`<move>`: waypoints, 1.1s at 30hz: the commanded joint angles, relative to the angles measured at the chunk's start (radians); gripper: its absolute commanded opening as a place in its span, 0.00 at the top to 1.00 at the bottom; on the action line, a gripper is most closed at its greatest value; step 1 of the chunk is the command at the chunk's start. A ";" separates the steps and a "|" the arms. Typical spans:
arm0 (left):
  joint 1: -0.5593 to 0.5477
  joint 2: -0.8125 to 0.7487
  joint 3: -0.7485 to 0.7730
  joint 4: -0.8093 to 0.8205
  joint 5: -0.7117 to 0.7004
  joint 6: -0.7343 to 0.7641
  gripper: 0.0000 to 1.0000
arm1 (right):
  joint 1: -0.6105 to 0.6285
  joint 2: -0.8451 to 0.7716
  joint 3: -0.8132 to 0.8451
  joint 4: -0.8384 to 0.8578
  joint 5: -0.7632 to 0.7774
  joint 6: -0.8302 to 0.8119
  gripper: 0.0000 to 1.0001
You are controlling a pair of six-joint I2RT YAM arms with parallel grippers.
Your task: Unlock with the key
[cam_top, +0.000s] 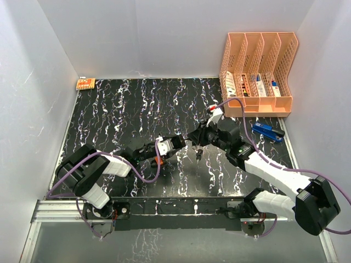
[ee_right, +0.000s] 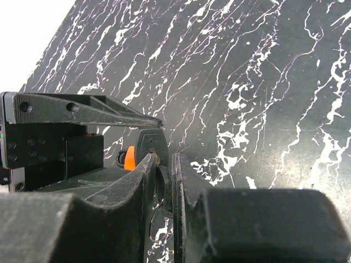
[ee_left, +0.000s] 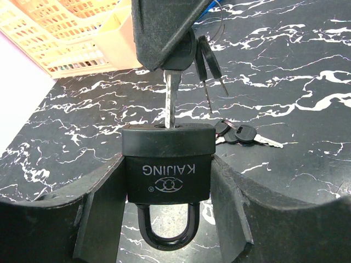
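Observation:
My left gripper (cam_top: 171,144) is shut on a black padlock (ee_left: 167,164) marked KAIJING, its fingers (ee_left: 101,213) on both sides of the body. The shackle (ee_left: 167,233) points toward the wrist and looks closed. My right gripper (cam_top: 196,137) is shut on the black head of a key (ee_left: 184,52). The key's silver blade (ee_left: 171,101) enters the padlock's keyway. In the right wrist view the key head (ee_right: 166,183) sits pinched between the jaws, with the padlock's end (ee_right: 149,143) just beyond. Spare keys (ee_left: 210,66) hang from the ring, and others (ee_left: 244,134) lie on the table.
An orange file organizer (cam_top: 258,71) stands at the back right with a blue tool (cam_top: 267,130) in front of it. A small orange item (cam_top: 85,83) lies at the back left corner. White walls enclose the black marbled table (cam_top: 120,115).

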 commanded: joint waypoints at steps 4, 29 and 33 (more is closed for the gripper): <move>-0.002 -0.034 0.049 0.109 0.035 0.019 1.00 | 0.020 -0.009 -0.003 0.065 0.009 -0.008 1.00; -0.003 -0.077 0.051 0.071 0.062 0.032 1.00 | 0.029 0.037 0.010 0.058 0.043 -0.009 1.00; -0.003 -0.075 0.073 0.047 0.067 0.040 1.00 | 0.035 0.061 0.023 0.057 0.026 -0.006 1.00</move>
